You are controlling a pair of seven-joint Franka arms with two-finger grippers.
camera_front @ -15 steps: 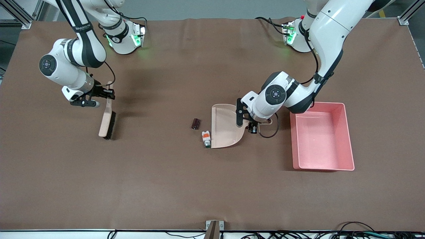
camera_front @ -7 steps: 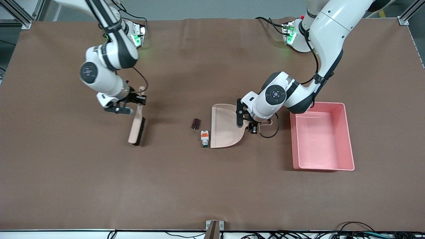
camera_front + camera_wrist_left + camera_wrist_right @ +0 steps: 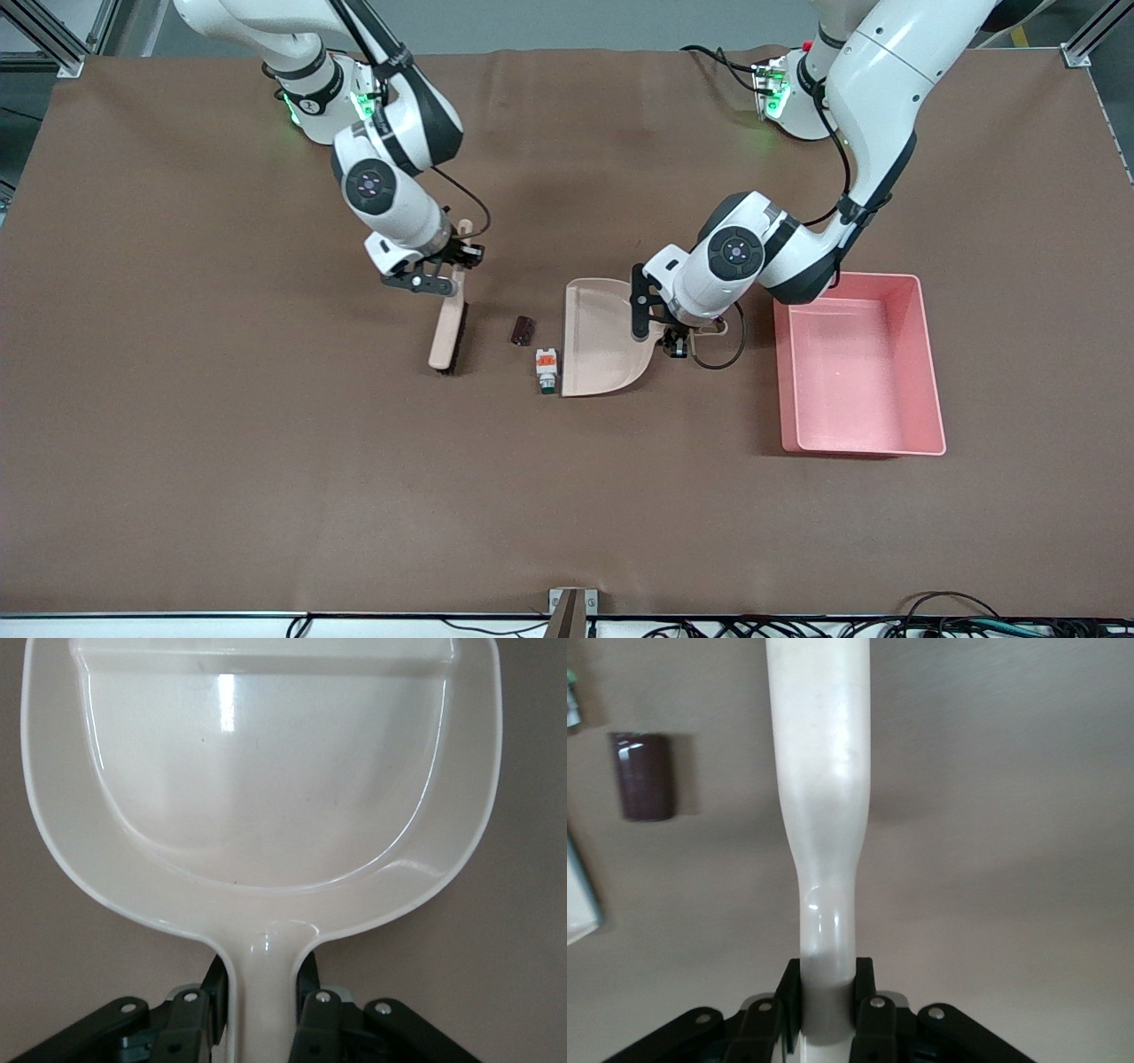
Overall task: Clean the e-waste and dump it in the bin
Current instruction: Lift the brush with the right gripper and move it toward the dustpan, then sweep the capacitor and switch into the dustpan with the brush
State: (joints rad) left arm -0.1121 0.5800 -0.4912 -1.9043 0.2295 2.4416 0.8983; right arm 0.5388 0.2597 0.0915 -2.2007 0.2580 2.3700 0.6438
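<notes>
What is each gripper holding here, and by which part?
Left gripper is shut on the dustpan, by its handle. Right gripper is shut on the brush, by its handle end.

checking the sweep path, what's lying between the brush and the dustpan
In the front view, two parts lie between the brush and the dustpan: a dark block and a white piece at the pan's open edge. Otherwise bare mat.

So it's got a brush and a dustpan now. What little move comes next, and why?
Probably the right end effector sweeps the brush toward the dustpan. The dark block and the white piece lie on the table between them, at the pan's open edge, which the left end effector holds by the handle.
</notes>
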